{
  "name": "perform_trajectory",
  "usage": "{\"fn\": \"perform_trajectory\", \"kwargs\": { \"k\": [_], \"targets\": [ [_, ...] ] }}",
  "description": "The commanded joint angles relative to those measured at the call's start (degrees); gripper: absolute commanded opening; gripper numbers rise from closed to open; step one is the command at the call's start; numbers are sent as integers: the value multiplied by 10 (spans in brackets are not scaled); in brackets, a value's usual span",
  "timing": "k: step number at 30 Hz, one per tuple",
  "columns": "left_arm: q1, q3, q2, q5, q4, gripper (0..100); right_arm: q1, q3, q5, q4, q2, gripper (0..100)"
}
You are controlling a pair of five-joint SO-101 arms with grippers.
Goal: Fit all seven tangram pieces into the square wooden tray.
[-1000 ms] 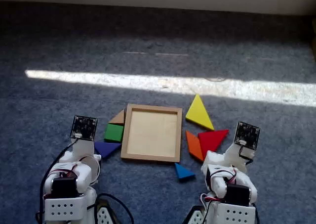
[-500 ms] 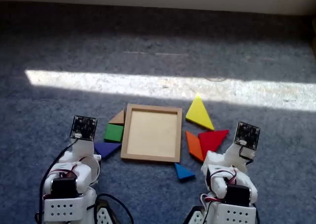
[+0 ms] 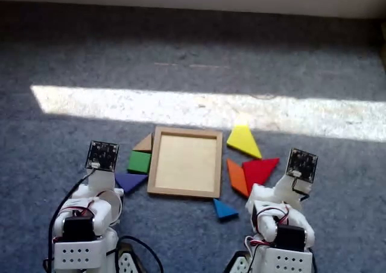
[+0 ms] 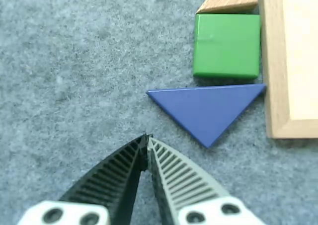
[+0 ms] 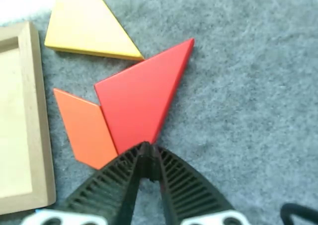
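Note:
The square wooden tray (image 3: 151, 164) lies on the carpet with nothing inside it. Left of it sit a tan wooden triangle (image 3: 145, 143), a green square (image 3: 139, 161) and a dark blue triangle (image 3: 129, 180). On its right lie a yellow triangle (image 3: 243, 140), an orange parallelogram (image 3: 237, 176) and a red triangle (image 3: 259, 169); a small blue triangle (image 3: 224, 209) lies at its near right corner. My left gripper (image 4: 147, 139) is shut, close beside the dark blue triangle (image 4: 208, 106). My right gripper (image 5: 148, 150) is shut, its tip at the red triangle's (image 5: 141, 98) near corner.
Blue-grey carpet covers the floor. A bright band of sunlight (image 3: 181, 107) crosses it just beyond the tray and touches the yellow triangle's far tip. Both arm bases (image 3: 81, 237) (image 3: 280, 240) stand at the near edge.
Neither arm nor any piece has moved. The band of sunlight has crept a little nearer, now covering the yellow triangle's far tip.

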Motion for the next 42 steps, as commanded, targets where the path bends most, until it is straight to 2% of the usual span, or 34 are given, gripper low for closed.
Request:
{"fn": "perform_trajectory", "kwargs": {
  "k": [1,29,31,35,42],
  "targets": [
    [-7,12,-26,-4,4,7,-1,70,6,4,-7,9],
    [-7,12,-26,-4,4,7,-5,67,8,4,-8,10],
    [-7,12,-26,-4,4,7,-7,30,47,-5,-8,12],
    [-7,12,-26,-4,4,7,7,-74,177,-16,-8,12],
    [-7,12,-26,-4,4,7,14,-270,120,-16,4,9]
  ]
}}
